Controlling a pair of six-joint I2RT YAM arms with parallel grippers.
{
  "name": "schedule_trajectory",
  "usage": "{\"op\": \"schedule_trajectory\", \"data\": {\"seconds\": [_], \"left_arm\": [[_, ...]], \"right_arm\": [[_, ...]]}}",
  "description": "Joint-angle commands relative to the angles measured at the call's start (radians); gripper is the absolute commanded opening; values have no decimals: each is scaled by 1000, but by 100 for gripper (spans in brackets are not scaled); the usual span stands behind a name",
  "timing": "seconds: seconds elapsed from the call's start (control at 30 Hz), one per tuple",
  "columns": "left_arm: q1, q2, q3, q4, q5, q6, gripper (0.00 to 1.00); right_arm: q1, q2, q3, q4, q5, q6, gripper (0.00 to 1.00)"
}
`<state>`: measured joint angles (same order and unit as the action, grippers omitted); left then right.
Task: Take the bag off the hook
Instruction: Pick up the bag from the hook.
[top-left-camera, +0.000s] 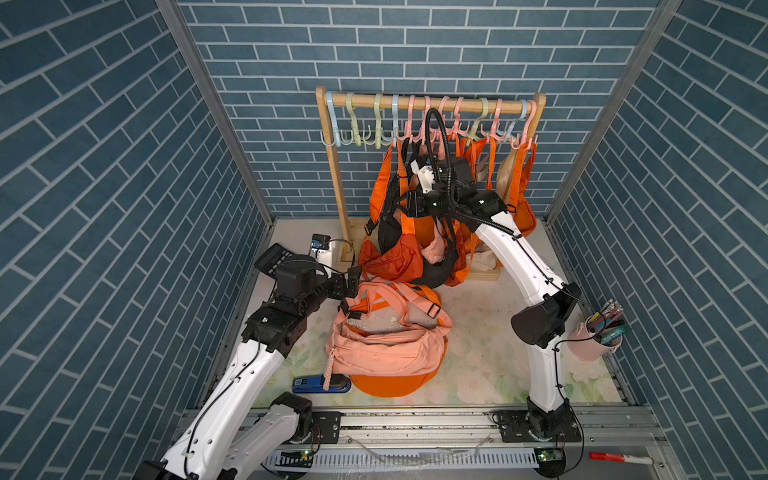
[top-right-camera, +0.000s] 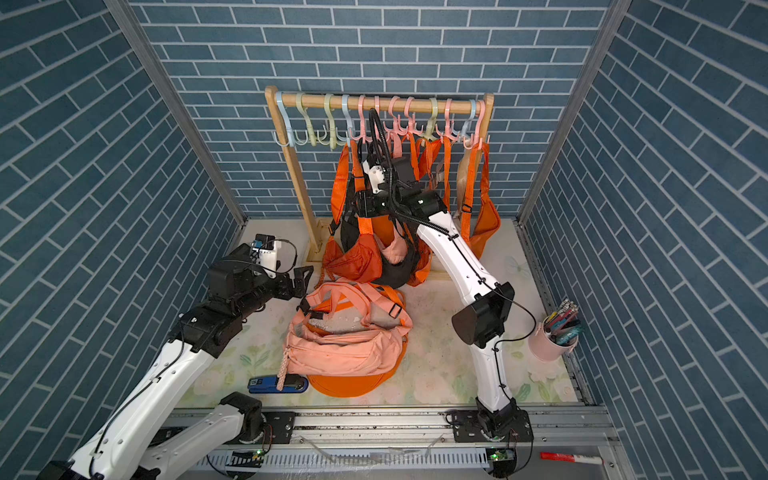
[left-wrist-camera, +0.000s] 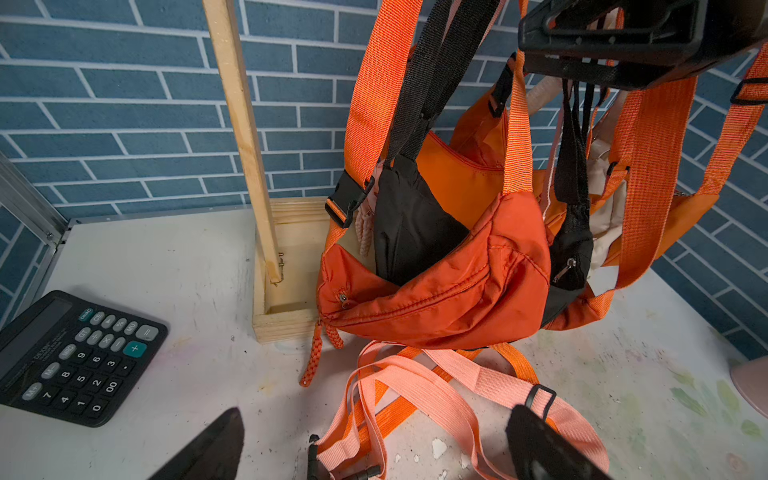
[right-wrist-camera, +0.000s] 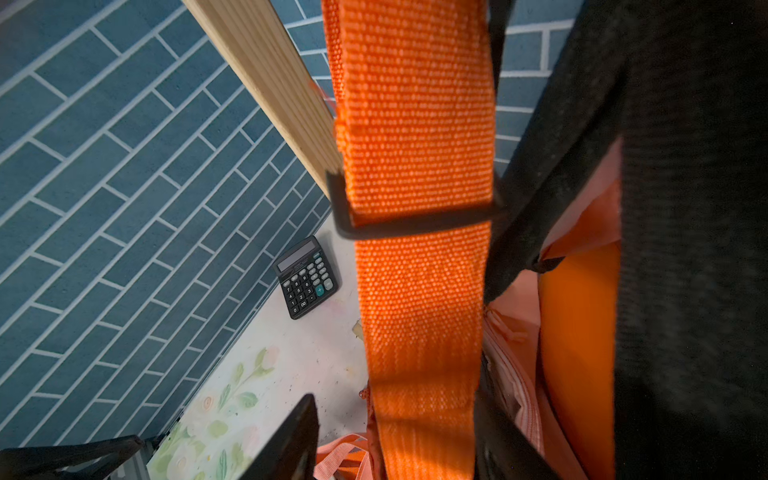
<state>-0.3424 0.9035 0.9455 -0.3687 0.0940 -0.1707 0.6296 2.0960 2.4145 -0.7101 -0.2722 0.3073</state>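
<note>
Hanging orange bag strap (right-wrist-camera: 419, 291) between right pincer (right-wrist-camera: 395, 399) jaws — half-open, not clamped, left pincer (left-wrist-camera: 376, 411) wide, empty

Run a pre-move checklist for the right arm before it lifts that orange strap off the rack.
1. Orange strap sits inside the right end effector: ok.
2. Jaws closed on that strap: not ok. A gap shows between the strap and one finger.
3. Only one strap caught: cannot tell. A black strap runs right alongside.
4. Which of the pink hooks carries the strap: cannot tell. The strap's top end is partly hidden in both top views.
5. Left end effector open and holding nothing: ok.
</note>
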Motion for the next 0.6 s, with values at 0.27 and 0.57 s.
{"op": "schedule_trajectory", "data": {"seconds": [0.27, 0.57], "left_arm": [[9, -1, -4, 13, 6, 10, 99], [13, 61, 44, 31, 17, 11, 99]], "right_arm": [[2, 63, 42, 12, -29, 10, 47], [7, 27, 16, 9, -39, 2, 0]]}}
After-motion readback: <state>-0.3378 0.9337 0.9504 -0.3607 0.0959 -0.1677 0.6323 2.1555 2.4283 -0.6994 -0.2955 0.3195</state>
